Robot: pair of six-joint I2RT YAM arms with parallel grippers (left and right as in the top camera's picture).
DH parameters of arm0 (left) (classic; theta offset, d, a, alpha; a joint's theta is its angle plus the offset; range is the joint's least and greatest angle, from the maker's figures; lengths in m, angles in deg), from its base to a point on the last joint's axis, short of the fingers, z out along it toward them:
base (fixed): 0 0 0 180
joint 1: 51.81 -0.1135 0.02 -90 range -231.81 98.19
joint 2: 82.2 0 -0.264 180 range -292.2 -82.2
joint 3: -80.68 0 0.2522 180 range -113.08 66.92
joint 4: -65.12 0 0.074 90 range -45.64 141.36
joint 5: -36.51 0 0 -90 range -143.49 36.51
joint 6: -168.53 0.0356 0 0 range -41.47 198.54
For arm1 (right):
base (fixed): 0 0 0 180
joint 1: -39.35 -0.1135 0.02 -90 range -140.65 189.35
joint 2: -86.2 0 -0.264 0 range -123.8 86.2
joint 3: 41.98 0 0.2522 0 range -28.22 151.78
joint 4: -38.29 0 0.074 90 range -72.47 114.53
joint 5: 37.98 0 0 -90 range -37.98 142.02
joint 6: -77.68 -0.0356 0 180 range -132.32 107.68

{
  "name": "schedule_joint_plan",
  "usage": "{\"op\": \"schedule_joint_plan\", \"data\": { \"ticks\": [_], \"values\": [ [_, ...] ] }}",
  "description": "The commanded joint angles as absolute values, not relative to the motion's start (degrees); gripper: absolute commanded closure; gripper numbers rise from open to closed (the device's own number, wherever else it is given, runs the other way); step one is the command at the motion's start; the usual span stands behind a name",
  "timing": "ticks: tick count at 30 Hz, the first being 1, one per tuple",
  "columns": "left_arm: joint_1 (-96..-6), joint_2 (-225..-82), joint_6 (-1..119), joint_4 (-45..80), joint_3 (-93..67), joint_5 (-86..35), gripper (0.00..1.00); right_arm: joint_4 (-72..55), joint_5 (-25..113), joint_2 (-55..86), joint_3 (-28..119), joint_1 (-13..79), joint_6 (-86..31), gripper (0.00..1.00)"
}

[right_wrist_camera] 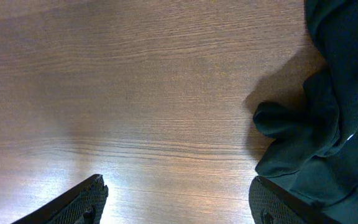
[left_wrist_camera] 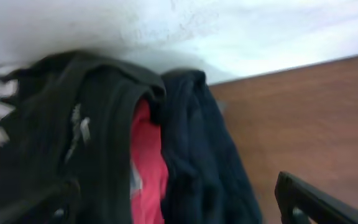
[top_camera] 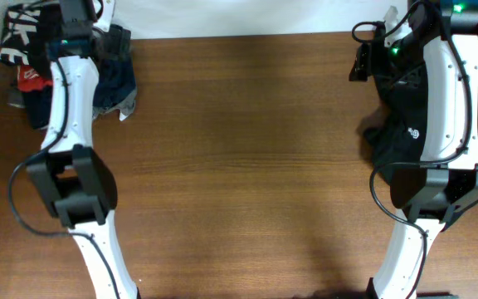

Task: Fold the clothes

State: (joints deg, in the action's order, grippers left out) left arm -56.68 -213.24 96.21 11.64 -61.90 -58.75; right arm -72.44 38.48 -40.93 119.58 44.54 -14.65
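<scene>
Your left fingers [left_wrist_camera: 316, 202] stand wide apart, gripping nothing, above the pile of clothes [left_wrist_camera: 104, 124] at the 10 o'clock corner of the surface [top_camera: 239, 149]: black, red and navy. Your right fingers [right_wrist_camera: 82, 202] are spread too, with bare wood between them. A crumpled black T-shirt [right_wrist_camera: 328, 124] lies just beside them at 3 o'clock.

Left wrist view shows the clothes [left_wrist_camera: 185, 155] blurred; glare brightens the table [right_wrist_camera: 123, 168] in the right wrist view.
</scene>
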Motion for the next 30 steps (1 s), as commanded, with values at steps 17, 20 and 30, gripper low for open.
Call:
{"op": "schedule_joint_plan", "data": {
  "ticks": [17,20,30],
  "values": [
    [-53.84,-203.73,92.03,-7.03,-63.32,-51.58,0.01,-72.79,44.8,-14.64,120.41,44.24,-11.06,0.01],
    [-53.84,-203.73,92.03,-7.03,-63.32,-51.73,0.01,-72.79,45.19,-11.64,120.41,44.24,-11.08,0.01],
    [-53.84,-203.73,92.03,-7.03,-63.32,-51.71,0.01,-72.79,45.19,-9.92,120.39,44.24,-11.08,0.01]
  ]
}}
